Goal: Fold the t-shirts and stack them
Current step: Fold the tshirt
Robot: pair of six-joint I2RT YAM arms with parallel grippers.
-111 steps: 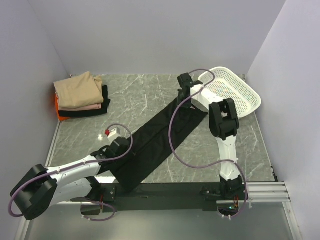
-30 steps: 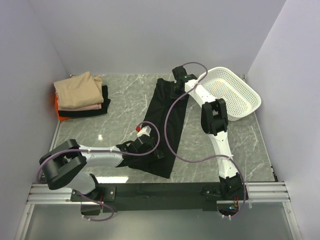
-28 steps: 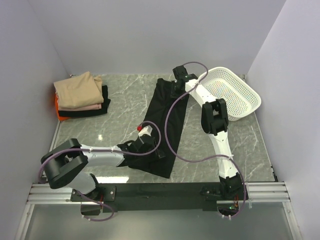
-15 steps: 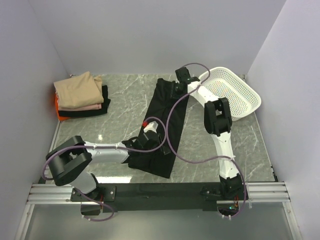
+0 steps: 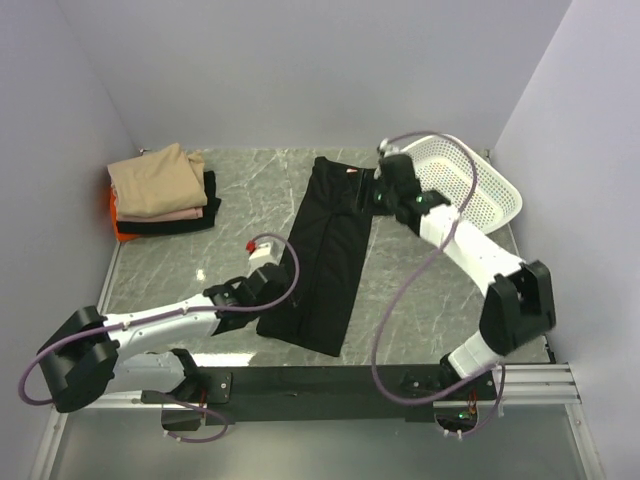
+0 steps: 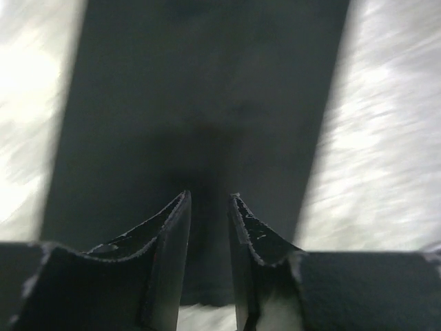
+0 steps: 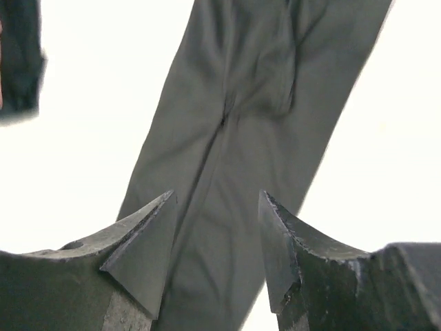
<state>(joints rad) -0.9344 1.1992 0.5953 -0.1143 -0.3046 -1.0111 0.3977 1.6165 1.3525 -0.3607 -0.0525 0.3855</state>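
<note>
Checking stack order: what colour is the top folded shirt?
Tan. The top folded shirt shows best in top external.

Orange t-shirt (image 5: 120,228) mostly hidden beneath stack (image 5: 155,182)

The left arm (image 5: 165,320) and right arm (image 5: 475,250) share white links, bulky black joints and looping purple cables (image 5: 297,268). Their fingers (image 6: 165,234) are dark, chipped wedges; behind the left fingers sits a red-tipped white block (image 5: 260,250)

Parted jaws frame the long, narrow black t-shirt (image 7: 241,138) lying on the bright table (image 7: 96,103)
</note>
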